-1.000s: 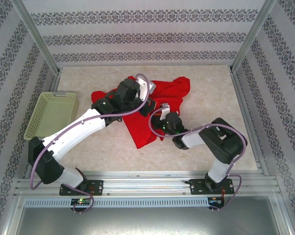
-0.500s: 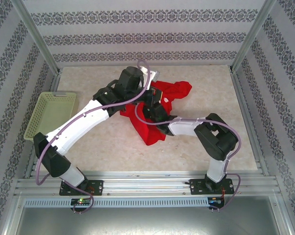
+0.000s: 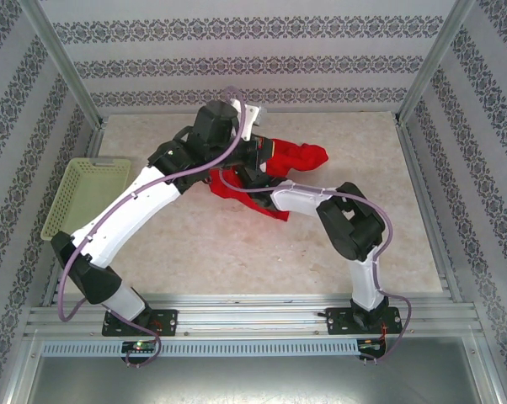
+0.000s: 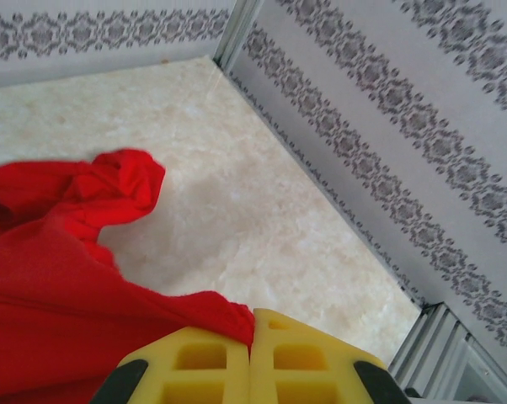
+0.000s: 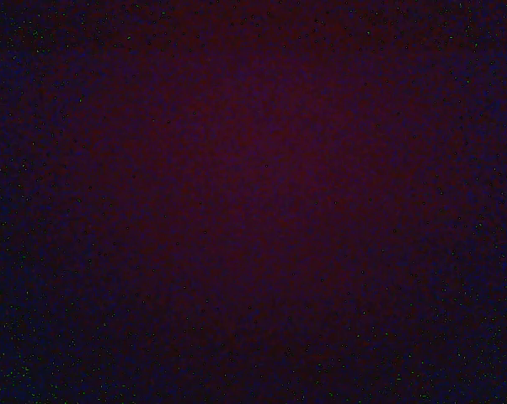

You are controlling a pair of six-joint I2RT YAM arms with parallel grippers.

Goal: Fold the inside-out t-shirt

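Movement noted against the earlier frame: the right arm has swung left and away from its base, its wrist now tucked under the left arm, and the cloth tail that trailed toward the near edge has drawn up and shrunk.

Progress: early. No fold is made. The inside-out t-shirt (image 3: 300,156) lies as a crumpled heap past the middle of the table (image 3: 237,252), well apart from the green basket (image 3: 89,198) at the left. In my judgement it has yet to be spread flat before any fold can be laid.

Right gripper (image 3: 243,174): at the near-left edge of the heap, overlapped by the left arm. The right wrist view is dark red throughout, consistent with cloth over the lens. Whether its jaws are parted or clenched cannot be told.

Left gripper (image 4: 253,324): above the far-left part of the heap. The yellow fingers (image 4: 203,362) are pressed together, with a red hem running into their tips; judged to be pinching the shirt. A bunched end of cloth rests on the table beyond.
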